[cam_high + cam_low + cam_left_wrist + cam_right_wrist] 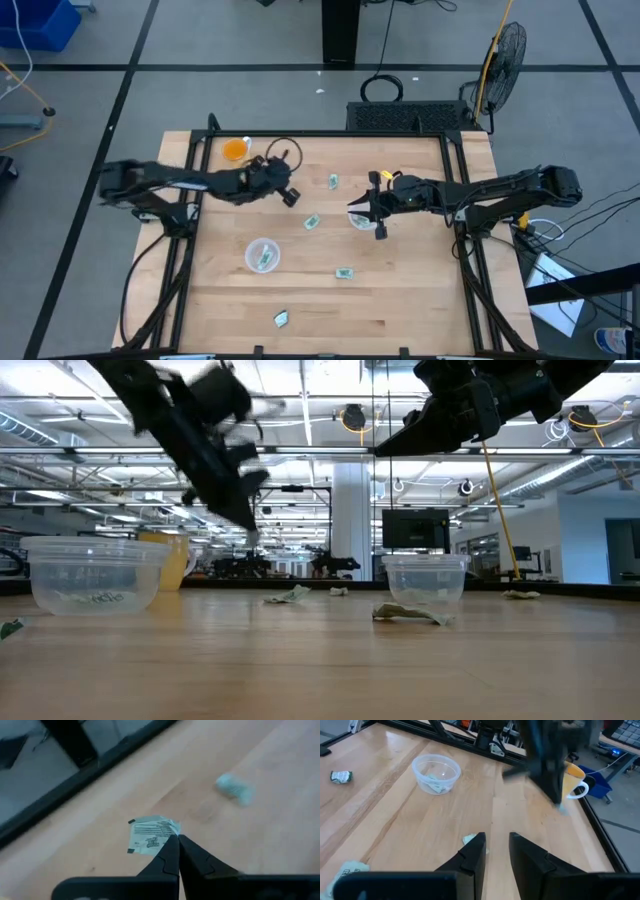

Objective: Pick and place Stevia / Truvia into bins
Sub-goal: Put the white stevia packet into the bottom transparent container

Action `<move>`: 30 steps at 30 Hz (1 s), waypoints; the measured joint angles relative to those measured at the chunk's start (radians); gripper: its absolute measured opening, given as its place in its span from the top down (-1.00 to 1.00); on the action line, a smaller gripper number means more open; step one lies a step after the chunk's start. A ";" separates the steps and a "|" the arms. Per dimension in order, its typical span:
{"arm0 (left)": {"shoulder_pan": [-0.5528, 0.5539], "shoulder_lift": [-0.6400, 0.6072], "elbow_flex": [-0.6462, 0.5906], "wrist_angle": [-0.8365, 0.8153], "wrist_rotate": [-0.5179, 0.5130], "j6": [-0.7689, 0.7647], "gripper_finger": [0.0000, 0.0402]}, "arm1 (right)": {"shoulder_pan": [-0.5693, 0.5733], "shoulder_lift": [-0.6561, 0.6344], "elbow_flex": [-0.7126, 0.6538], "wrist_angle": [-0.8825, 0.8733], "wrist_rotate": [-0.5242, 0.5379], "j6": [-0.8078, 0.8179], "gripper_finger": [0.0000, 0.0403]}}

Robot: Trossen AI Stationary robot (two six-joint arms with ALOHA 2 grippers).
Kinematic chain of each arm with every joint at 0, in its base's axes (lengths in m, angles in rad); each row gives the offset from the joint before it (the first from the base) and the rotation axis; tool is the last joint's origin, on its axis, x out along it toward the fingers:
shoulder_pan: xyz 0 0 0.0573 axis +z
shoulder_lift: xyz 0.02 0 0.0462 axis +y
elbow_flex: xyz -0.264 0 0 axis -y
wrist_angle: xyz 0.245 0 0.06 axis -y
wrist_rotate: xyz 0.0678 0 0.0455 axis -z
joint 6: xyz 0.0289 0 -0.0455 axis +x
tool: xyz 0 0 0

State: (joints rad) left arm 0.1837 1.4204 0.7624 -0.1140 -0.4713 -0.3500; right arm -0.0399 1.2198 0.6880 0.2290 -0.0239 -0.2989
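One sachet (150, 836) pinched by left gripper (176, 840); right gripper (496, 851) fingers parted, seemingly over bin (361, 217)

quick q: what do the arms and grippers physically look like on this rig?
Two slim black jointed arms, one from each table side. Both grippers are the same type, each with two black fingers on a wide black base. Yellow detail near the right wrist. No readable markings.
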 joint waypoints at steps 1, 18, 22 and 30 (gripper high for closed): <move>-0.022 -0.049 0.000 -0.029 0.000 -0.017 0.99 | 0.000 0.000 0.000 0.000 0.000 0.000 0.62; -0.753 -0.249 -0.001 -0.226 0.048 -0.299 0.99 | 0.002 0.000 0.000 -0.024 0.000 0.015 0.62; -0.841 -0.186 0.001 -0.286 -0.010 -0.458 0.99 | 0.002 0.000 0.000 -0.024 -0.002 0.036 0.62; -0.886 -0.048 0.000 -0.397 0.028 -0.668 0.99 | 0.002 0.000 0.000 -0.022 -0.003 0.048 0.62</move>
State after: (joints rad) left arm -0.7025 1.3726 0.7628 -0.5113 -0.4432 -1.0177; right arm -0.0378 1.2194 0.6880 0.2073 -0.0273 -0.2512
